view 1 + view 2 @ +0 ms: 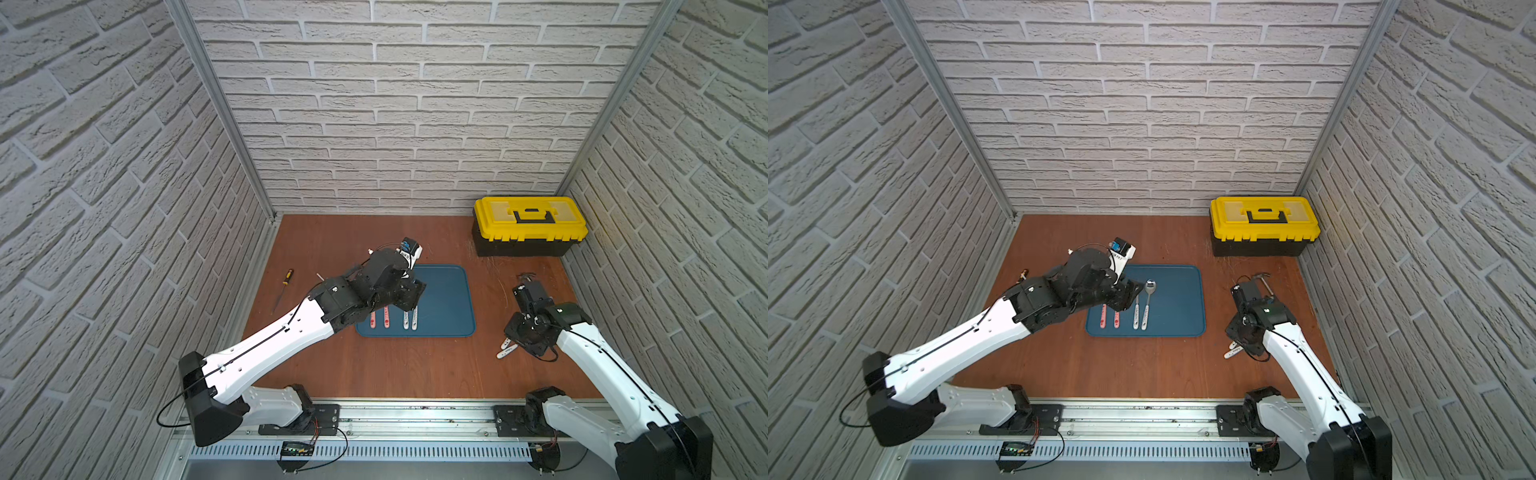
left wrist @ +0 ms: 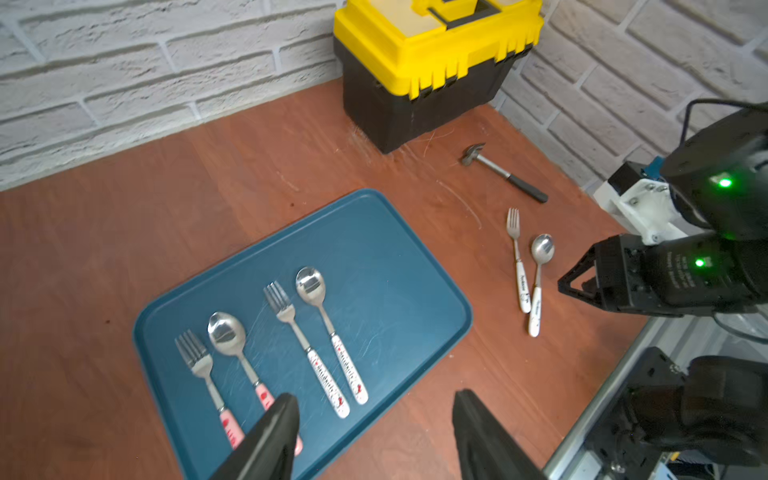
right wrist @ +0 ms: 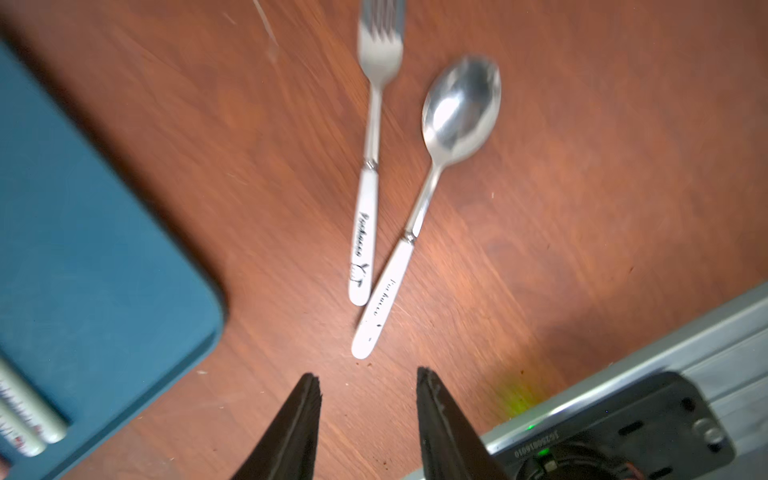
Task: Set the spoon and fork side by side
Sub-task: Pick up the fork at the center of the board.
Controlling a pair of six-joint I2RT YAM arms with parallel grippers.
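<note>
Wrist view from the left arm. In the lower left of the frame, a blue tray [image 2: 374, 257] holds two cutlery pairs, each with its fork and spoon lying parallel. At the bottom centre, the left claw [image 2: 376, 395] hangs above the tray's near edge, released and holding nothing.

Right of centre, a white-handled fork [image 2: 517, 257] and spoon [image 2: 540, 266] lie off the tray on the bare wooden surface [image 2: 124, 232]. This is likely the pair left to set straight. The right arm's black claw enters from the right edge, near their handles.

Wrist view from the right arm. The tray's corner fills the left edge. At centre, the fork [image 3: 371, 166] runs almost straight up the frame with its tines at the top. Just to its right, the spoon [image 3: 417, 216] leans toward the upper right. Together they make a narrow V: the bowl and tines are apart, and the end of the fork's handle seems to touch the side of the spoon's handle.

At the bottom centre, the right claw [image 3: 368, 374] is released and empty. The end of the spoon's handle lies directly above the gap between its tips. The pair sits straight ahead of this claw, handles first. The right arm is much the nearer; the left claw is well apart from the pair.
</note>
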